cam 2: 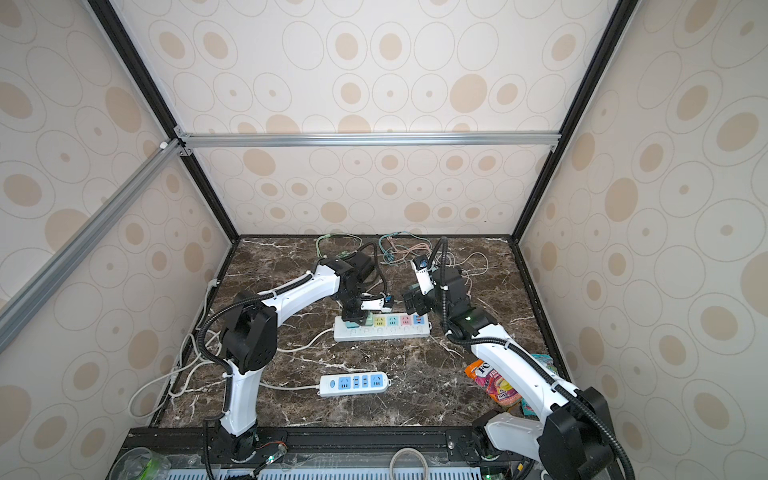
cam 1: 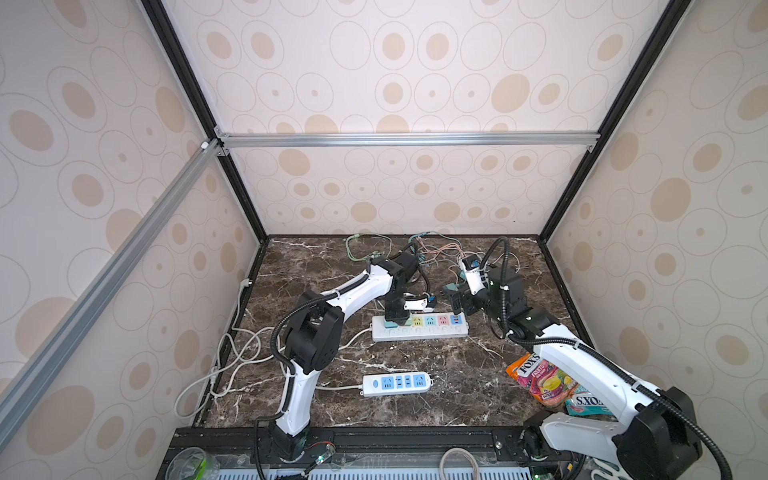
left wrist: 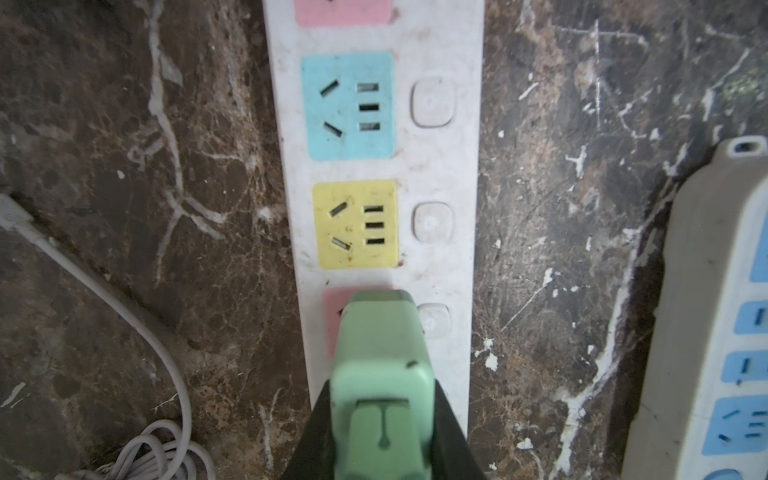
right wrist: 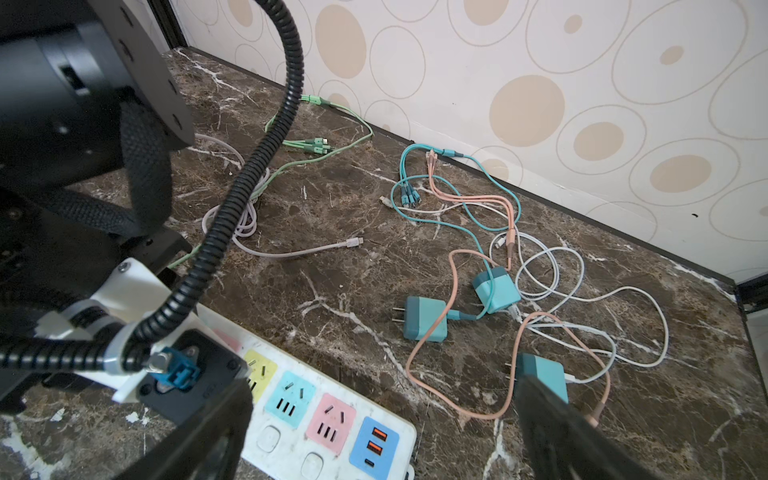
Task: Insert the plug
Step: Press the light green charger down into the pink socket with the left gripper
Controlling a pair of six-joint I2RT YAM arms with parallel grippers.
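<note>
A pale green plug [left wrist: 382, 365] is held between the black fingers [left wrist: 455, 436] of my left gripper [left wrist: 384, 432], which is shut on it. Its far end sits on the pink socket [left wrist: 330, 320] next to the yellow one on the white power strip [left wrist: 436, 174], and its prongs are hidden. In both top views that gripper [cam 1: 397, 318] [cam 2: 355, 316] points down onto the left end of the strip [cam 1: 440, 330] [cam 2: 399, 330]. My right gripper [cam 1: 453, 297] [right wrist: 386, 386] hovers open and holds nothing, just behind the strip's right end.
A second white strip with blue sockets [cam 1: 397, 383] lies nearer the front. Snack packets [cam 1: 544, 382] sit at the right by my right arm. Teal chargers [right wrist: 426, 318] and tangled coloured cables [right wrist: 478, 199] cover the back of the marble table. White cords [cam 1: 232, 353] trail left.
</note>
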